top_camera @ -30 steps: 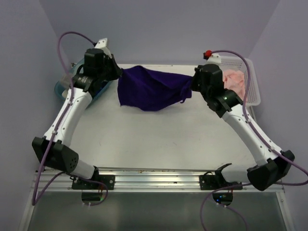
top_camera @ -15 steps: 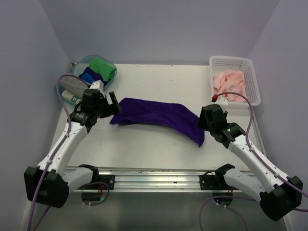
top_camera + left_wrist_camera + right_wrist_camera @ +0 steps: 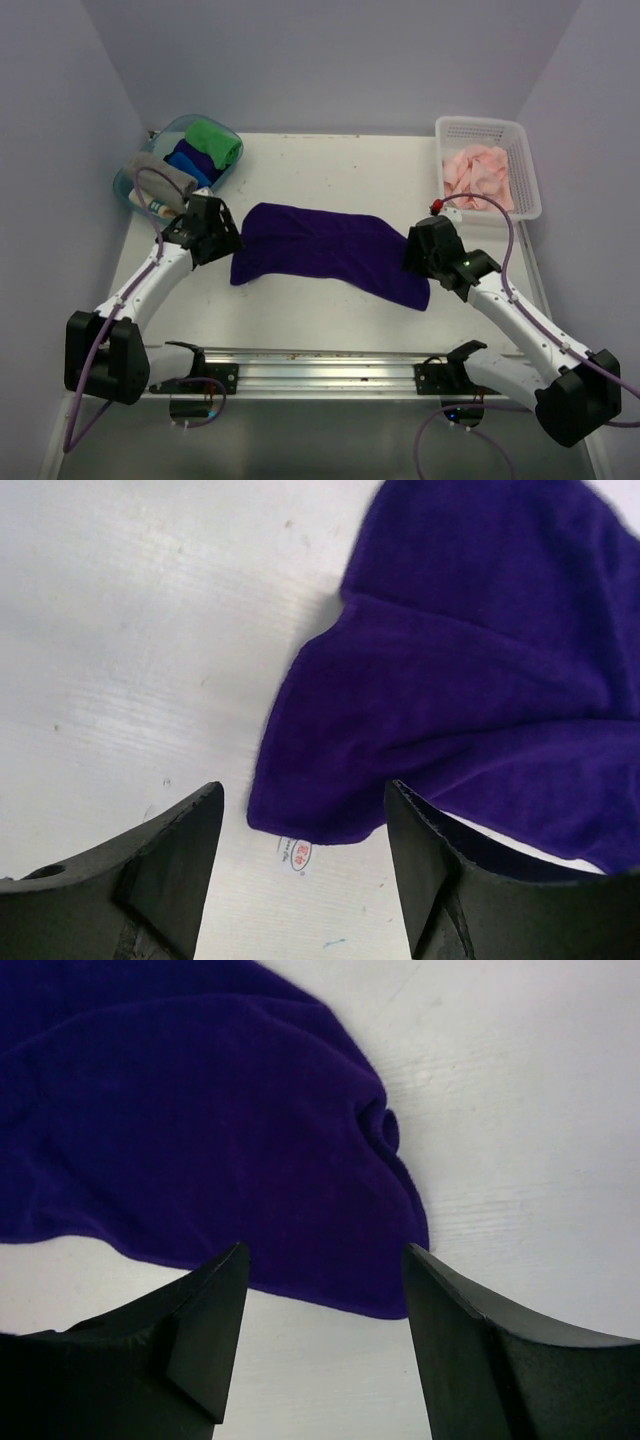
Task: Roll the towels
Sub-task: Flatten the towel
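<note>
Lying flat, purple towel (image 3: 335, 252), long axis left-right across table (image 3: 330, 300)

White table (image 3: 330, 310) between pale lavender walls (image 3: 330, 60)

There are two arms, the left arm (image 3: 150, 285) and the right arm (image 3: 510, 305). Each carries one tool, so there are two tools: the left tool (image 3: 302, 810) and the right tool (image 3: 325, 1255). Each tool shows two fingers.

On the one desk (image 3: 320, 180) lies one purple towel (image 3: 330, 250).

There is one white basket (image 3: 478, 122) holding pink cloth (image 3: 478, 172); I cannot tell if this is one towel or more.

There is one clear tub (image 3: 172, 127) with at least four rolls that I can count: one green roll (image 3: 215, 140), one dark purple roll, one blue roll (image 3: 188, 160) and one grey roll (image 3: 160, 175).
</note>
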Robot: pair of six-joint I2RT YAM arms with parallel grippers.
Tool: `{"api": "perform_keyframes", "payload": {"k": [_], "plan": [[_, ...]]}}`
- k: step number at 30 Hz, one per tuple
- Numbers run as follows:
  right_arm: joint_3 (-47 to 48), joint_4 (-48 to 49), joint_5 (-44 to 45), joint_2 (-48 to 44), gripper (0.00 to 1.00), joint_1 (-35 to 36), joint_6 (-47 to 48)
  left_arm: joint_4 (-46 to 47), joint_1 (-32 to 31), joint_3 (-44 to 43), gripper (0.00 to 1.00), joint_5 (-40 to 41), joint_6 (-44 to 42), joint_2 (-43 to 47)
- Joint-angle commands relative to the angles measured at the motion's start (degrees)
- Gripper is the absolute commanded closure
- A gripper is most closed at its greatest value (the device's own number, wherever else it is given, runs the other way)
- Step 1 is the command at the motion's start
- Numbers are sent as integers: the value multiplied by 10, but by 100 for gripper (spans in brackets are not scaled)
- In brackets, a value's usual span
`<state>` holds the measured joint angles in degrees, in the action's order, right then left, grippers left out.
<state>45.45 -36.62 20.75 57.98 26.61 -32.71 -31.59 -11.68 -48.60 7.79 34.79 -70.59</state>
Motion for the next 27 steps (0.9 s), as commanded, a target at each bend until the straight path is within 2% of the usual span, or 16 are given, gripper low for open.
{"api": "perform_keyframes", "payload": {"k": [1,10,16,19,20,22,23,24,27], "plan": [[-31,30,-80,10,35,-2,-40,-15,3,26,31,29,52,-21],[-43,31,-99,22,37,-2,-46,21,3,63,42,4,96,-76],[-61,34,-127,23,28,-14,-48,38,2,97,32,5,122,-88],[-78,36,-139,28,28,-40,-56,53,2,104,49,0,122,-118],[-84,36,-147,28,28,-65,-59,61,2,105,63,-1,122,-133],[-102,39,-168,29,28,-109,-66,61,2,96,77,-2,117,-145],[-107,41,-187,28,28,-122,-66,58,2,92,96,-5,116,-147],[-113,41,-189,26,29,-131,-70,57,1,90,100,-5,114,-144],[-136,38,-185,20,30,-142,-80,51,2,83,100,-3,112,-120]]}}
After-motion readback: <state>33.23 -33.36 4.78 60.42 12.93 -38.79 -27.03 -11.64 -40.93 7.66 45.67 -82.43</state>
